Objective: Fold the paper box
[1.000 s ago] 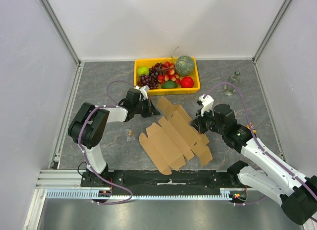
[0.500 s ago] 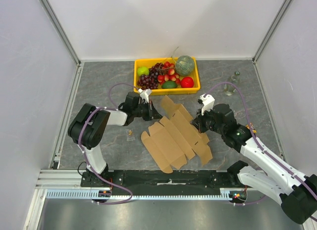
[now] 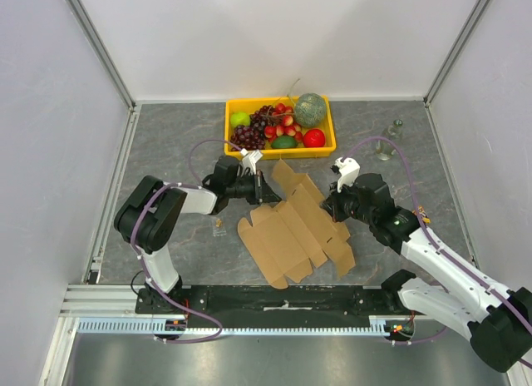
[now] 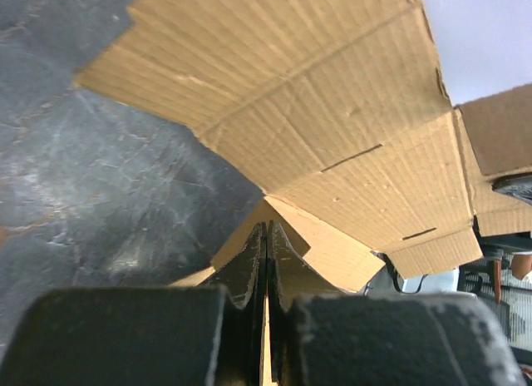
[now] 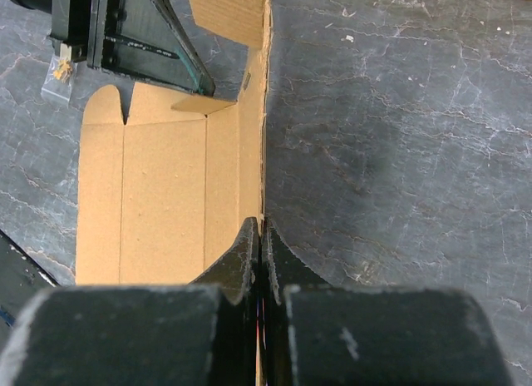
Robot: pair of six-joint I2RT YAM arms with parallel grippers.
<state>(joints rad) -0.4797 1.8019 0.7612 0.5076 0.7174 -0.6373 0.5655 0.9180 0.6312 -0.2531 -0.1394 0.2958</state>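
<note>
Grey table [image 3: 166, 136], end effectors [image 3: 264, 186] [image 3: 329, 206] clamping paper box [image 3: 291, 232]

A yellow crate [image 3: 320, 150] holding grapes [image 3: 247, 135], a melon [image 3: 309, 109] and other fruit is set far back on the grey surface [image 3: 166, 145]; a small clear packet [image 3: 218, 226] is seen nearer.

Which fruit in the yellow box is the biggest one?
The round grey-green melon in the far right corner of the yellow box. It is much bigger than the green apple and the grapes.
</note>
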